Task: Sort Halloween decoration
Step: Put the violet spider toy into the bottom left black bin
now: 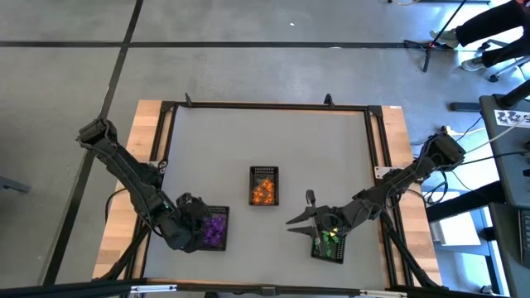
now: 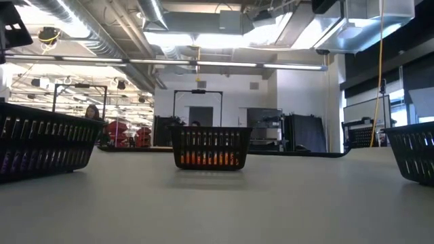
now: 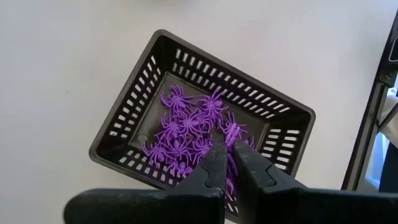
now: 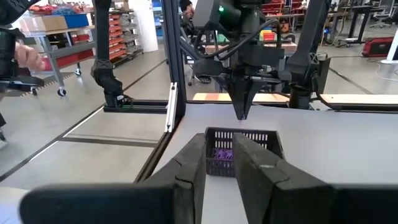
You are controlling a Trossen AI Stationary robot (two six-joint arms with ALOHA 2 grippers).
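Here no readable writing; left gripper [image 3: 227, 144] clamped shut over purple spiders [image 3: 186, 127], right gripper [image 4: 219, 163] slightly apart, empty

3 mesh trays sit on the table [image 1: 273, 132]. The left gripper [image 3: 225, 144] hangs directly above the left tray [image 1: 217, 229], which holds spider trinkets [image 3: 186, 130]. The right gripper [image 1: 300, 211] is beside the right tray [image 1: 330, 244], toward the centre tray [image 1: 264, 185], with both arms' grippers flanking that tray.
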